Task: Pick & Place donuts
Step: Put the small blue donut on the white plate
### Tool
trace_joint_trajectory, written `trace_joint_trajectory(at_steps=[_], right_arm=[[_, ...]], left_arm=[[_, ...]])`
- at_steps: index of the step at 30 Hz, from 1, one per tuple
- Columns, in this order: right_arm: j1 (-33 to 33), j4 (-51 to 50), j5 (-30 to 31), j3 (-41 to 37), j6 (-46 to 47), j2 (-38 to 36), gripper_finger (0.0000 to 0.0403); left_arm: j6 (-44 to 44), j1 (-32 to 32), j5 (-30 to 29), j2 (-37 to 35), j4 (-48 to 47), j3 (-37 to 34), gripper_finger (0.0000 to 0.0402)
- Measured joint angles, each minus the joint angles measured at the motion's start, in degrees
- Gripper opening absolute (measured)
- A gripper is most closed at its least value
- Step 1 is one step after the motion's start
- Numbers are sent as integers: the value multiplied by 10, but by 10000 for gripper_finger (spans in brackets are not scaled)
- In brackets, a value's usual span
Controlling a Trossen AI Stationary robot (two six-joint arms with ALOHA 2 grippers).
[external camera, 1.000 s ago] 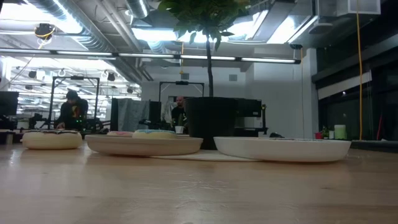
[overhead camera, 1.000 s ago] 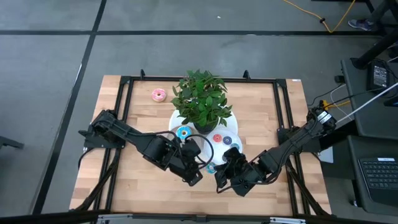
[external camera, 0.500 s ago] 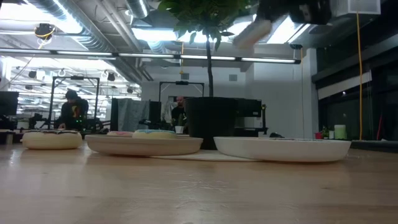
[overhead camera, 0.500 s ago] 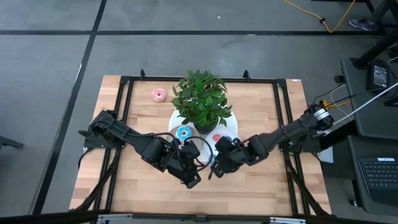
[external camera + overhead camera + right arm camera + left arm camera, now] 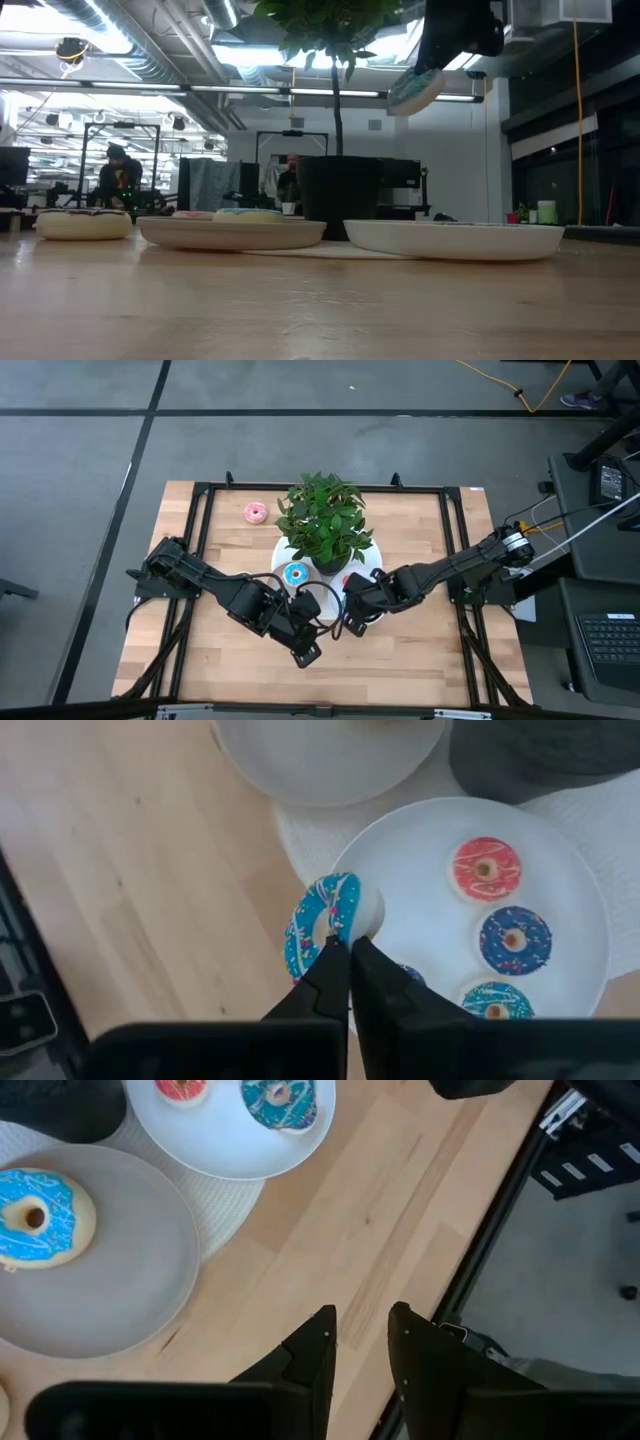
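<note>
One blue donut (image 5: 322, 925) hangs edge-down — ring near vertical — pinched by the right gripper (image 5: 349, 948) above the white plate (image 5: 570, 900).

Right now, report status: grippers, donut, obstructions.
Right gripper shut on blue donut, hanging above white plate. Left gripper empty over bare table, fingers slightly apart. Potted plant close behind.

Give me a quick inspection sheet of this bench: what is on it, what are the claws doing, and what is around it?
Surface: wooden table, black frame around it.
Job's things: blue donut held over the white plate, which carries a pink donut and more blue ones; light-blue donut on the grey plate; a pink one alone.
Clutter: potted plant.
Grippers: right gripper shut on the blue donut; left gripper empty, slightly apart.
Cables: yellow cable on the floor.
Surroundings: people at benches behind.
</note>
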Motion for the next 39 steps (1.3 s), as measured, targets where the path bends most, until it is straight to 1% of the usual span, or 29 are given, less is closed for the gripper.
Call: trace_joint_trajectory(at_steps=[4, 16, 21, 26, 29, 32, 39], right_arm=[[0, 0, -10, 0, -23, 0, 6], [0, 4, -18, 0, -51, -4, 6], [0, 31, -21, -5, -53, -8, 6], [7, 122, -11, -76, -46, -60, 6], [7, 135, -11, -113, -37, -78, 6], [7, 179, -10, -144, -37, -103, 6], [0, 291, -14, -223, -20, -132, 6]], left_arm=[[0, 0, 0, 0, 0, 0, 87], [0, 0, 0, 0, 0, 0, 88], [0, 0, 0, 0, 0, 0, 90], [0, 0, 0, 0, 0, 0, 87], [0, 0, 0, 0, 1, 0, 87], [0, 0, 0, 0, 2, 0, 89], [0, 0, 0, 1, 2, 0, 90]])
